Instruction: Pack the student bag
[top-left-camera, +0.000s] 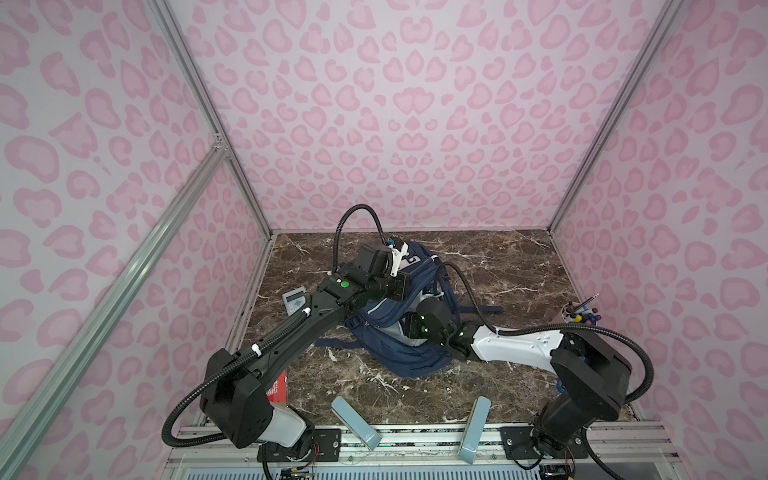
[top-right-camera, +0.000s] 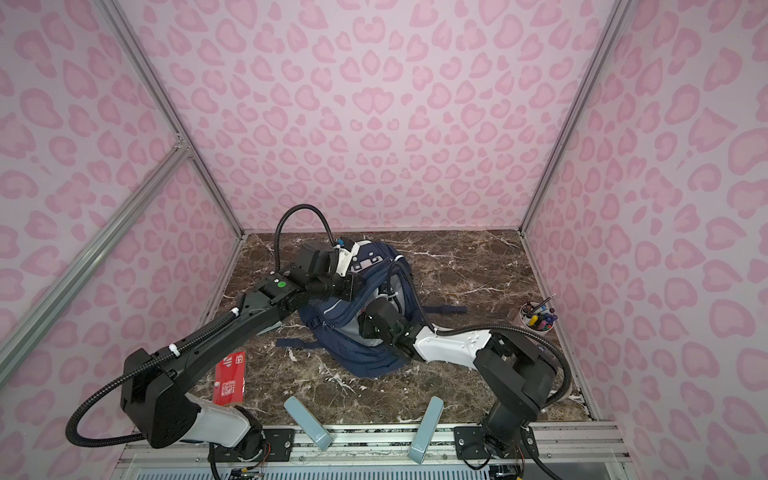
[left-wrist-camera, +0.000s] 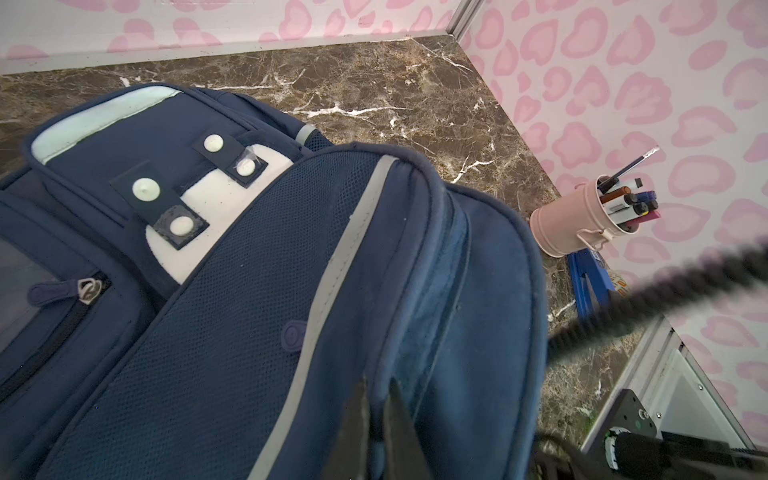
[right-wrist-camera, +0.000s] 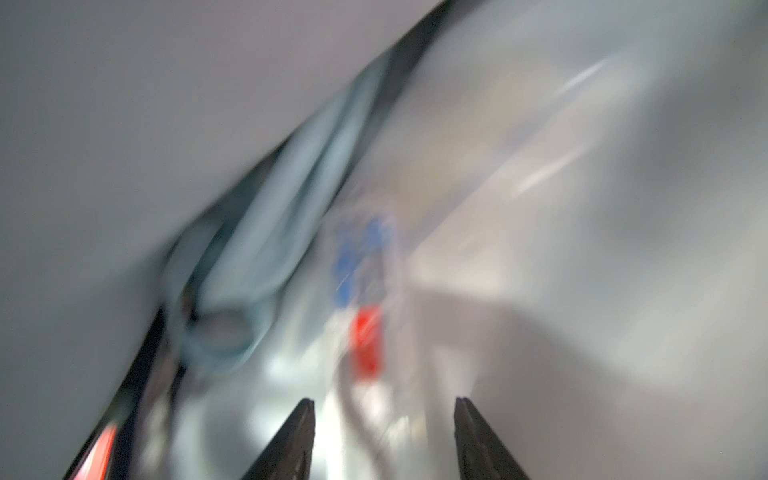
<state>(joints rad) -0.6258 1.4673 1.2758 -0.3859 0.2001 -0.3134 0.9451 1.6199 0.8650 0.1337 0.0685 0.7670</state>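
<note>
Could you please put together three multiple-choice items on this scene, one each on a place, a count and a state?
1. Where does the pink pen cup stand? A) by the right wall B) by the left wall C) at the front edge
2. How many white round studs show on the student bag's front? A) two B) four C) six
3. How is the left gripper? A) wide open in the air B) shut on the student bag's rim C) shut on the pen cup

1 A: both top views show it at the right wall. 2 B: the left wrist view shows four. 3 B: its fingers pinch the navy rim.
</note>
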